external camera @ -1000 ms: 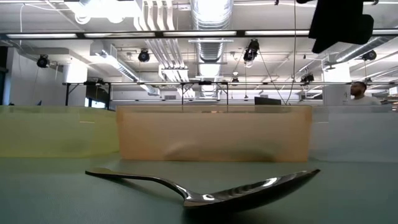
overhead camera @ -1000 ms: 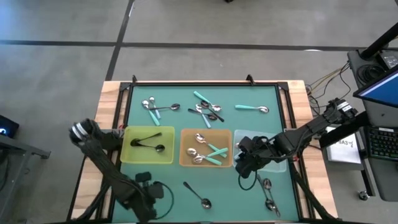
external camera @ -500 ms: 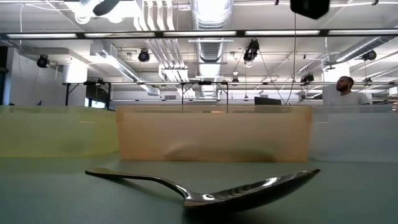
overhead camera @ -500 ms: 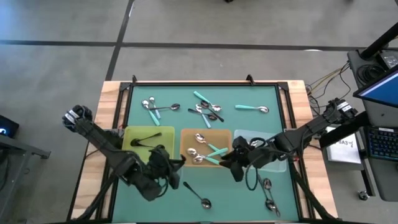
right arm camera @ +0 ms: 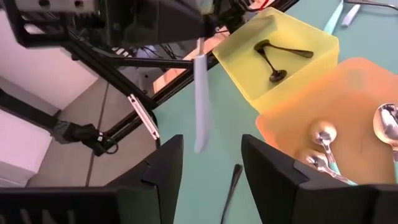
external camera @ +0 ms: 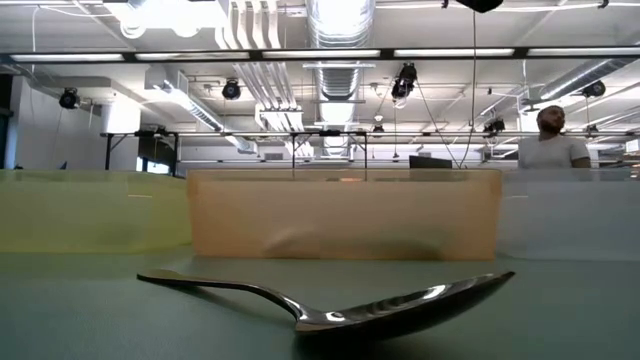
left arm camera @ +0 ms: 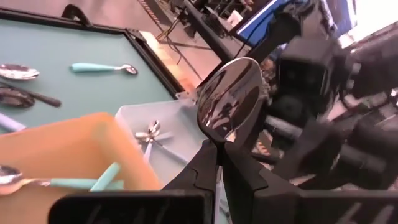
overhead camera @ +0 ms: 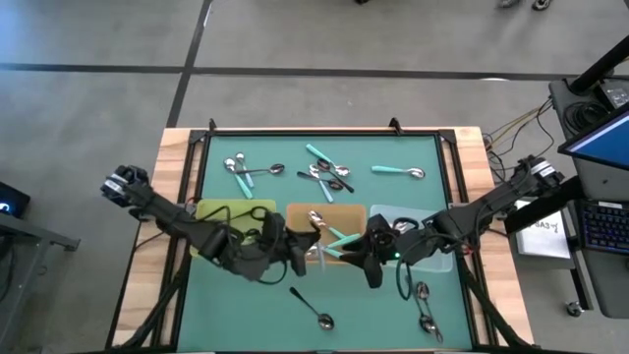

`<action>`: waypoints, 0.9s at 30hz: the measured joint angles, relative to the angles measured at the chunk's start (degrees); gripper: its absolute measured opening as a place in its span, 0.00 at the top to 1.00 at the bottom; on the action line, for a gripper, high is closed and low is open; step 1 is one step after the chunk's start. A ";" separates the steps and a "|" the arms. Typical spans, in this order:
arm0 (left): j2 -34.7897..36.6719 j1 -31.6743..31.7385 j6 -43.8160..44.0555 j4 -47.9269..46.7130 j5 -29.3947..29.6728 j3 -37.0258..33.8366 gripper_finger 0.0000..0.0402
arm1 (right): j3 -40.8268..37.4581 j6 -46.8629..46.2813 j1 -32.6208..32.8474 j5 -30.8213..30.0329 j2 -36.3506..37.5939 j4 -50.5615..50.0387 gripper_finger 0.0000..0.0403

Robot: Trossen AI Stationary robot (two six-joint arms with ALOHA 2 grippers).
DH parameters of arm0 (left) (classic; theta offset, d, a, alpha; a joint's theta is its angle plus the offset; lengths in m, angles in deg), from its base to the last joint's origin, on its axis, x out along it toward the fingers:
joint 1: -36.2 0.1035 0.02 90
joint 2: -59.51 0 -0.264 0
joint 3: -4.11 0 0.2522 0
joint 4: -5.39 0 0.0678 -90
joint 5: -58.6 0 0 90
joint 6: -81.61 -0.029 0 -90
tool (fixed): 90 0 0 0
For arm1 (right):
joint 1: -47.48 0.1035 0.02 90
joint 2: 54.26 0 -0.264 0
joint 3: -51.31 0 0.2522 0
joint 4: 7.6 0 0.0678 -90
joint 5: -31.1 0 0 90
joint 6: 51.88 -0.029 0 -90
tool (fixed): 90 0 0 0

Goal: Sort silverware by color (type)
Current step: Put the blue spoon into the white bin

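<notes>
My left gripper point(overhead camera: 298, 252) reaches from the table's left over the near edge of the orange tray point(overhead camera: 295, 214) and is shut on a spoon point(left arm camera: 229, 96) with a shiny bowl. The spoon's pale handle point(right arm camera: 201, 106) shows in the right wrist view. My right gripper point(overhead camera: 366, 258) is open and faces the left one from the right. Its fingers point(right arm camera: 165, 168) stand on either side of the handle's free end, apart from it. Other spoons lie on the far part of the mat point(overhead camera: 329, 175), in the trays, and near the front point(overhead camera: 425, 313). My left gripper point(left arm camera: 221, 146) pinches the spoon between its two fingers at the neck point(left arm camera: 219, 140), just below the bowl. The bowl stands out past the fingertips. The spoon is lifted clear of the table, and its pale handle sticks out toward my right gripper.
A yellow tray point(overhead camera: 211, 211) holds black-handled spoons, the orange tray holds teal ones, and a clear tray point(overhead camera: 432, 258) sits on the right. A black spoon point(external camera: 330, 305) lies on the near mat. Dark rails edge the table. A person point(external camera: 545, 150) stands in the room behind.
My left arm has swung from the table's near-left corner up and toward the middle, ending beside the orange tray. My right gripper has moved left from the clear tray toward the left gripper. The spoons on the table have stayed put.
</notes>
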State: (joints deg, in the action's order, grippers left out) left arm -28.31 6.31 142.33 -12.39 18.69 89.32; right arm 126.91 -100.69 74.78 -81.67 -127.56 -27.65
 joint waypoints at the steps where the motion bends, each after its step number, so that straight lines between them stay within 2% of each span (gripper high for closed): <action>1: -0.14 0.37 -0.26 1.23 -0.16 0.01 1.00 | 0.00 0.04 -0.08 -0.02 -0.26 -0.17 0.61; 11: -0.32 1.90 -2.04 3.15 -1.49 0.01 1.00 | -0.04 2.40 -2.23 0.21 -4.77 5.18 0.61; 27: -0.93 3.04 -2.69 4.29 -1.56 -0.01 1.00 | -0.04 3.54 -4.84 0.66 -4.89 8.97 0.61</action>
State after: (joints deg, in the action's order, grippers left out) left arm -29.24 9.35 139.64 -8.10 17.13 89.31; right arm 126.87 -97.15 69.94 -81.01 -132.45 -18.68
